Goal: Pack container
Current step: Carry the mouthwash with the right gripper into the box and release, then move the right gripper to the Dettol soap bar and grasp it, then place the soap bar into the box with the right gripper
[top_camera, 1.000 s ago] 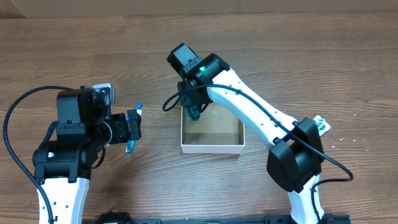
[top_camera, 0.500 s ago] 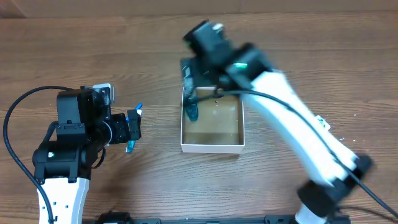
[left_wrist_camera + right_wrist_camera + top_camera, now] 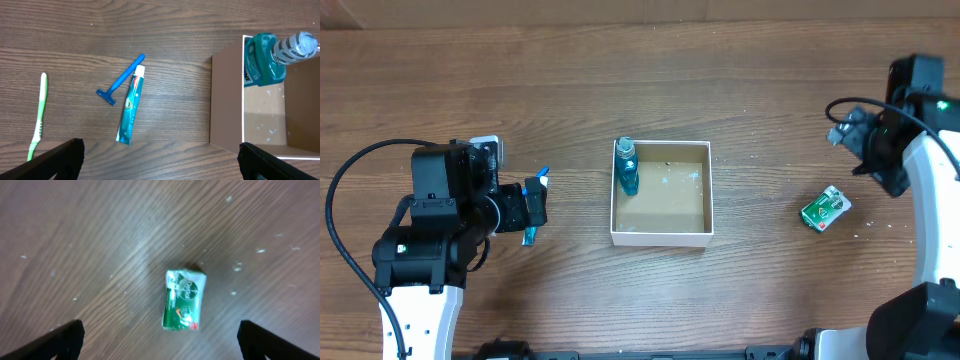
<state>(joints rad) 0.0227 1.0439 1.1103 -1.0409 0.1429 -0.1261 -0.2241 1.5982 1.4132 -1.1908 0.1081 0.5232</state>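
Observation:
The container point(image 3: 660, 238), a white-walled box with a brown floor, sits mid-table. A blue mouthwash bottle point(image 3: 626, 168) stands in its back left corner, also seen in the left wrist view as the bottle point(image 3: 265, 62) inside the container point(image 3: 225, 100). My left gripper point(image 3: 533, 210) hangs open and empty above a toothpaste tube point(image 3: 130, 107), a blue razor point(image 3: 120, 80) and a green toothbrush point(image 3: 38, 120). My right gripper point(image 3: 858, 142) is open at the far right, above a green soap packet point(image 3: 824, 209), which lies between and ahead of its jaws point(image 3: 184, 300).
The toothpaste and razor lie mostly hidden under my left gripper in the overhead view. The soap packet rests alone on bare wood near the table's right edge. A black cable point(image 3: 340, 200) loops beside the left arm.
My right gripper let go of the mouthwash bottle in the container, opened, and swung far right over the soap packet. The left arm has not moved.

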